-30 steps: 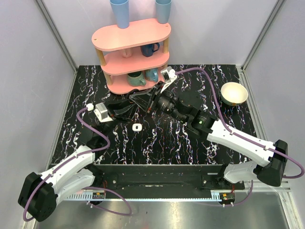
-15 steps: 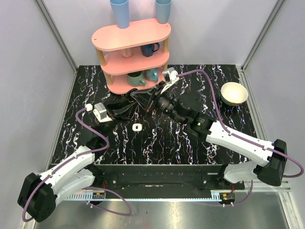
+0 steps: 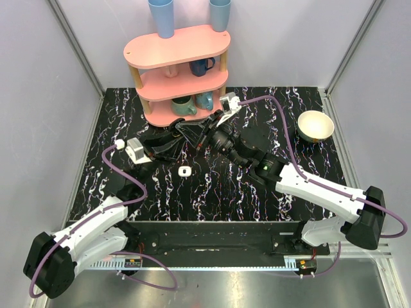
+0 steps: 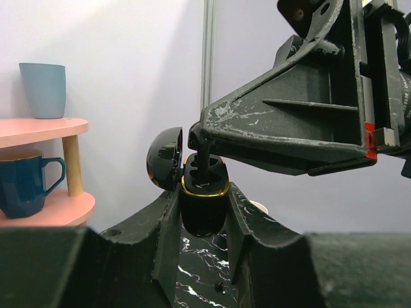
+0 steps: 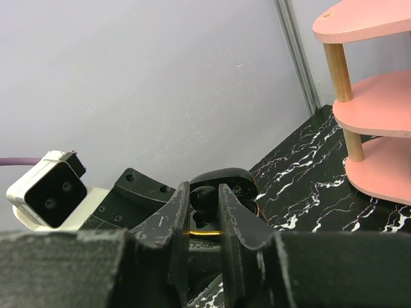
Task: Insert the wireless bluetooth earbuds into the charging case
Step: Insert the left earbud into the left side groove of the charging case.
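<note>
The left tool [image 4: 204, 194] clamps the lid-open charging case [image 4: 203, 217] upright. The right tool [image 5: 204, 192] holds its narrowed tips at the case's mouth; whether they pinch anything cannot be told.

Left gripper [image 3: 180, 136] meeting right gripper [image 3: 192, 130], white plastic piece on table [image 3: 225, 189]

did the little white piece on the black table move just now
No. The small white plastic piece stays put, same spot below the pink three-tier shelf.

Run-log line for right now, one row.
left tool: shut on open charging case | right tool: tips at case mouth, grip unclear | white plastic piece: lying on table
</note>
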Robot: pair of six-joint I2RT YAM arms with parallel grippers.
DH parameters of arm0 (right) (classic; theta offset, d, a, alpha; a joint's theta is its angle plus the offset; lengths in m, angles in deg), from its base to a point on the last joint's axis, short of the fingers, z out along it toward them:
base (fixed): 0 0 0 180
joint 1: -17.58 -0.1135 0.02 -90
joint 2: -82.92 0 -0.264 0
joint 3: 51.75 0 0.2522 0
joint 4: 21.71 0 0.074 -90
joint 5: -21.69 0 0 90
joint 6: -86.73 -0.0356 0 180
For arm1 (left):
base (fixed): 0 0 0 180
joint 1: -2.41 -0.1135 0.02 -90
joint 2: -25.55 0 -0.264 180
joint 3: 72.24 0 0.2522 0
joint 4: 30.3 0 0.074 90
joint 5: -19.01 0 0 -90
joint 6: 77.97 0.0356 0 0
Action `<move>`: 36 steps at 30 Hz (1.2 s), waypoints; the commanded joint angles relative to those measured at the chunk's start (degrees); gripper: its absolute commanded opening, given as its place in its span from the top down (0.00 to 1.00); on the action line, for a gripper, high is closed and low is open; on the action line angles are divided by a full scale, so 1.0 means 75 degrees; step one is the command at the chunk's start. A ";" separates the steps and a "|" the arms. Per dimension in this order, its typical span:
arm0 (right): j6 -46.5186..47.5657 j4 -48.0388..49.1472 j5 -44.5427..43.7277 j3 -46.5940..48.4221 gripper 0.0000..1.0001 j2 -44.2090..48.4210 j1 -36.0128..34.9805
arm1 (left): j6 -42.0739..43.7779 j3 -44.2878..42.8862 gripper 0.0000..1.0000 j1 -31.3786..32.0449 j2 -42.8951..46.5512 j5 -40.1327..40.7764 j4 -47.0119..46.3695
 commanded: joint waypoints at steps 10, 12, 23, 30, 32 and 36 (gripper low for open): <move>0.0053 0.0734 -0.0167 -0.0152 0.89 0.0167 -0.0081 | 0.0045 0.0037 1.00 0.0107 0.0072 0.0498 -0.0300; 0.0123 0.0746 -0.0214 -0.0164 0.89 0.0179 -0.0081 | 0.0045 0.0048 1.00 0.0107 0.0084 0.0486 -0.0289; 0.0111 0.0699 -0.0144 -0.0070 0.89 0.0226 -0.0081 | 0.0115 0.0072 1.00 0.0142 0.0037 0.0416 -0.0242; 0.0006 0.0594 0.0009 -0.0059 0.89 0.0191 -0.0081 | 0.0162 0.0060 1.00 0.0154 -0.0022 0.0439 -0.0265; 0.0006 0.0570 0.0008 -0.0035 0.89 0.0121 -0.0081 | 0.0127 0.0060 1.00 0.0166 -0.0057 0.0439 -0.0323; -0.0065 0.0571 0.0102 -0.0059 0.89 0.0109 -0.0093 | 0.0150 0.0048 1.00 0.0177 -0.0034 0.0427 -0.0300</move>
